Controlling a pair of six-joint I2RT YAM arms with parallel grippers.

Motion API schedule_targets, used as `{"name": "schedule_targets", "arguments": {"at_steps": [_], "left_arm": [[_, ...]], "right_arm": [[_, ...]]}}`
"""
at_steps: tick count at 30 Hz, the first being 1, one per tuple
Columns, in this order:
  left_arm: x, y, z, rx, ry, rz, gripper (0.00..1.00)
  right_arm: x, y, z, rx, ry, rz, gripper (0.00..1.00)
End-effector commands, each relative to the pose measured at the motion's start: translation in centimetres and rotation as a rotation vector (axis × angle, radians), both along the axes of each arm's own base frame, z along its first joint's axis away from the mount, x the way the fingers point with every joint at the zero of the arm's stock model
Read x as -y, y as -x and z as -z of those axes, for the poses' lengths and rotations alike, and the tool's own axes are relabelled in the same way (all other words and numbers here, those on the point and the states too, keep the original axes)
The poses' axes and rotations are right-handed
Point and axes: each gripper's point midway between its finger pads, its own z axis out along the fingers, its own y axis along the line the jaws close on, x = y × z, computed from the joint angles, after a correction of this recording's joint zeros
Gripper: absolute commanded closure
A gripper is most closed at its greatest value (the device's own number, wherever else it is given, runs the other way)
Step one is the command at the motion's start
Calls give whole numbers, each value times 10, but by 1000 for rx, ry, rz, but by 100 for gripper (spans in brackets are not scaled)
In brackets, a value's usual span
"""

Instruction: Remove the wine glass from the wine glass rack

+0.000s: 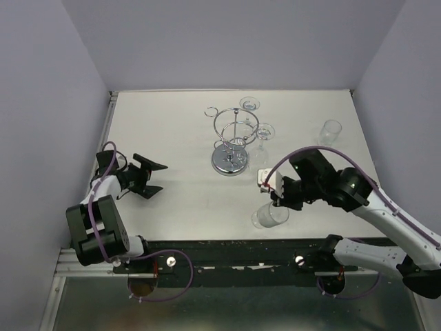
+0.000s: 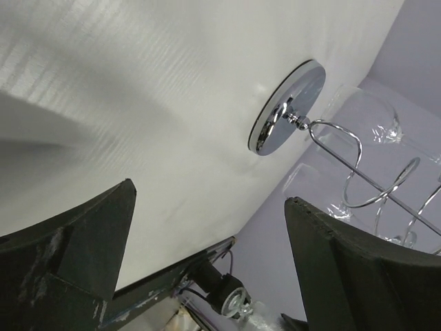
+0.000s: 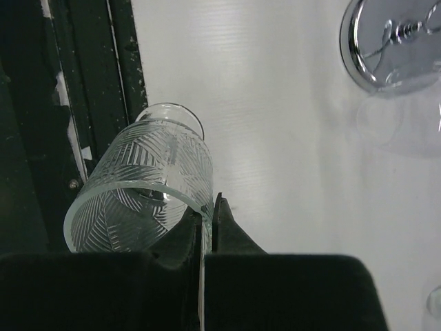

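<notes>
The chrome wine glass rack (image 1: 231, 141) stands mid-table on its round mirrored base (image 2: 289, 107). Two wine glasses hang from its rim loops, one at the back (image 1: 249, 103) and one on the right (image 1: 264, 131). My right gripper (image 1: 277, 200) is shut on the rim of a cut-pattern tumbler (image 3: 141, 189), near the table's front edge, to the front right of the rack. The pinch shows in the right wrist view (image 3: 207, 219). My left gripper (image 1: 153, 178) is open and empty at the left, pointing toward the rack; its fingers (image 2: 83, 241) frame bare table.
A plain clear tumbler (image 1: 331, 131) stands at the right. The table's dark front rail (image 3: 89, 83) lies just in front of the held tumbler. The rack base (image 3: 386, 41) and a hanging wine glass bowl (image 3: 406, 127) show at the top right of the right wrist view.
</notes>
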Motion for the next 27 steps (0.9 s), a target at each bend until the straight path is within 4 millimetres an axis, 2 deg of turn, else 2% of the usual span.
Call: {"name": "schedule_targets", "arguments": {"at_steps": [1, 5, 9, 12, 19, 25, 27], "left_arm": [[-15, -4, 5, 9, -153, 60, 1], [-32, -21, -5, 67, -280, 118, 1], [-41, -38, -11, 101, -334, 158, 1], [-39, -47, -11, 107, -323, 172, 1], [-31, -60, -14, 128, -289, 174, 1], [-28, -62, -20, 153, -265, 156, 1], [-27, -62, -23, 172, -260, 145, 1]], "right_arm": [[33, -2, 3, -85, 11, 199, 99], [49, -20, -2, -157, -53, 415, 99], [79, -49, -7, -179, -96, 673, 99], [118, -84, -8, -148, -88, 977, 99], [166, -139, -15, -259, -109, 1306, 99], [240, -183, -11, -274, -86, 1649, 99], [272, -192, -11, -239, -51, 1790, 99]]}}
